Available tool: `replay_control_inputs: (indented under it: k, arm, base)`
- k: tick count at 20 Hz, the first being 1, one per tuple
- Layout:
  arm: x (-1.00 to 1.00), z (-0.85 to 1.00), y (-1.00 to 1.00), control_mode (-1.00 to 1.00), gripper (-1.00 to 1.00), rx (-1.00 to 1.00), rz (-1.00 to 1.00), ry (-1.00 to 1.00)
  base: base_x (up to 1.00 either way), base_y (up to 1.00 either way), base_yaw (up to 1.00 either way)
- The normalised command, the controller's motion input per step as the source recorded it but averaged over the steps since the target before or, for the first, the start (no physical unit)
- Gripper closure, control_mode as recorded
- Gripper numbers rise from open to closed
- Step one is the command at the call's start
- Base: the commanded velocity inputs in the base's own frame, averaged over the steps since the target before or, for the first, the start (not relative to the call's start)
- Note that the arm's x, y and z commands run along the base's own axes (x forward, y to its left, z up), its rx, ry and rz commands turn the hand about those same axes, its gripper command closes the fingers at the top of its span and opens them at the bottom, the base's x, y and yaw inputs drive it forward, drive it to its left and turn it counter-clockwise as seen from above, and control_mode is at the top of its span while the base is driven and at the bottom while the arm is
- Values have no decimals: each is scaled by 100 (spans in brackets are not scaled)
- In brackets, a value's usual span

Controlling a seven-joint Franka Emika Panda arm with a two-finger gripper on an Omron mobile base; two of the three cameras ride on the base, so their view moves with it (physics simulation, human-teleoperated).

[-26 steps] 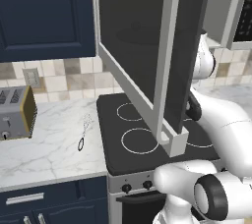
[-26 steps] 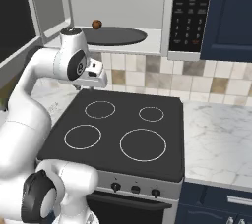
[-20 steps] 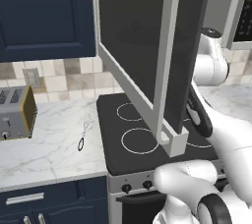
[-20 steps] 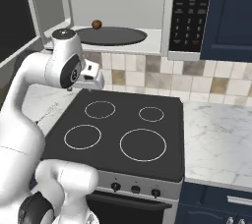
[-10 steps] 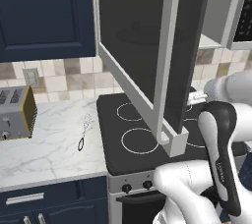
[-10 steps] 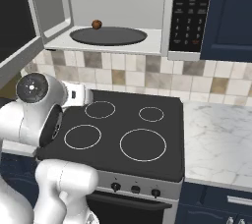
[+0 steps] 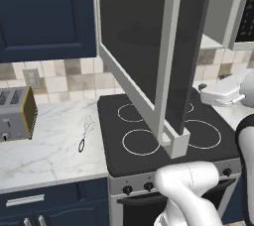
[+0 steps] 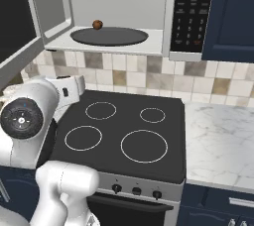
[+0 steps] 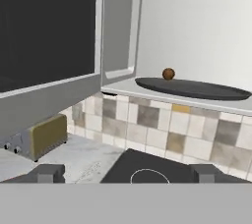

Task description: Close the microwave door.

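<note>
At the far left of the counter stands the small silver toaster [image 7: 16, 113] with a mustard-yellow side, and a thin wire whisk [image 7: 83, 135] lies on the white marble counter [image 7: 44, 155] between it and the black glass stove top [image 8: 124, 133]. Next comes the task's thing, the wide microwave door [image 7: 144, 46] of dark smoky glass in a light grey frame: it stands swung wide open, jutting out over the left half of the stove, so the closing is not yet done. To its right the big light-grey microwave [image 8: 129, 12] gapes, showing a dark round turntable plate [image 8: 109, 35] with a small brown ball [image 8: 97, 24] on it, and the black button panel [image 8: 192, 9] beyond. The two-finger gripper [image 9: 125, 173] hovers low over the stove, right of the door and apart from it; its dark fingertips [image 9: 49, 173] stand wide apart and hold nothing. I judge the whole push remains: reach the door's outer face, then swing it shut.
</note>
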Motion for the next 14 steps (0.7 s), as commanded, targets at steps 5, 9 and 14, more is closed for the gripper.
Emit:
replay_control_inputs:
  k: [5, 9, 14]
  arm:
    - [-57, 55, 12, -100, -100, 4, 18, -30]
    - [-67, 30, 28, -100, -100, 3, 27, -27]
    - [-71, 18, 36, -100, -100, 1, 33, -17]
  base:
    - [0, 0, 0]
    - [0, 0, 0]
    - [0, 0, 0]
